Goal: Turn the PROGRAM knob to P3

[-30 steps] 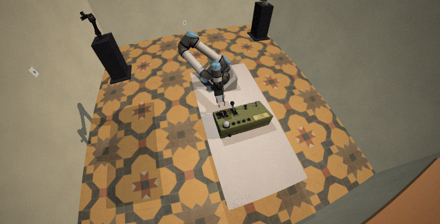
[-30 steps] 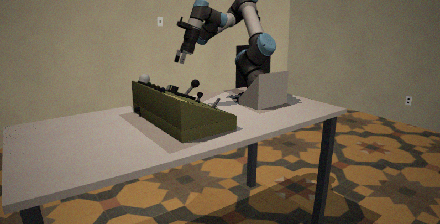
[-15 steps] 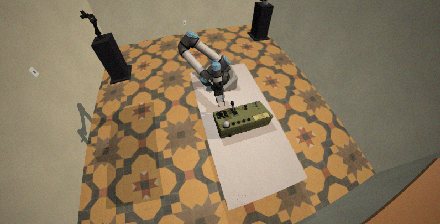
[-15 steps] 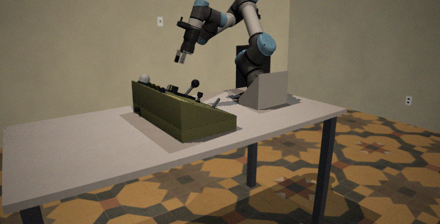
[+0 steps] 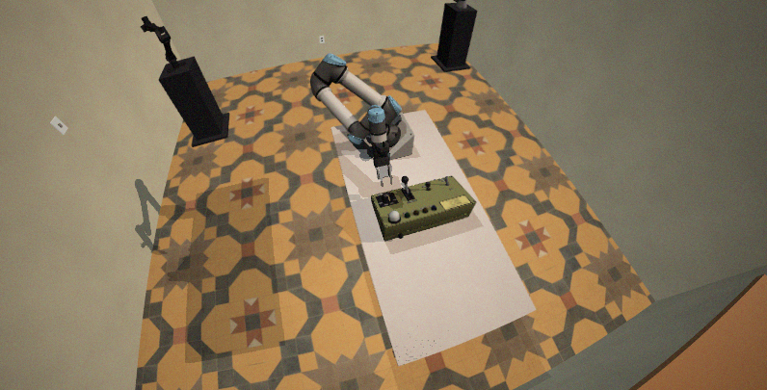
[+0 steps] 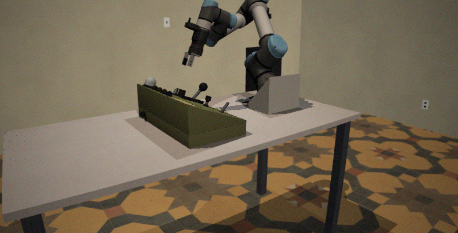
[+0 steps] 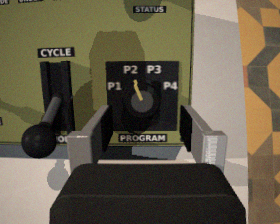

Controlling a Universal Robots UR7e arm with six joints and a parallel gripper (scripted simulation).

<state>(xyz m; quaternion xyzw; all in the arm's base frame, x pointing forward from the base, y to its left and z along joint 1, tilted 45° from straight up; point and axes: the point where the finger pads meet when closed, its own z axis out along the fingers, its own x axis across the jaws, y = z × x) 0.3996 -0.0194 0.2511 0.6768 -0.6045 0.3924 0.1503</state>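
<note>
The olive console point(image 5: 422, 206) stands on the white table, also seen in the exterior view point(image 6: 189, 115). In the wrist view the black PROGRAM knob point(image 7: 141, 102) sits on a black plate marked P1 to P4. Its yellow pointer aims at P2. My gripper point(image 7: 146, 119) is open and empty. It hangs well above the console's end with the knob, as the exterior view point(image 6: 188, 60) and the top view point(image 5: 383, 175) show. The knob lies between my two fingers in the wrist view.
A CYCLE lever with a black ball point(image 7: 39, 140) stands just left of the knob. The arm's grey base block point(image 6: 275, 94) stands on the table behind the console.
</note>
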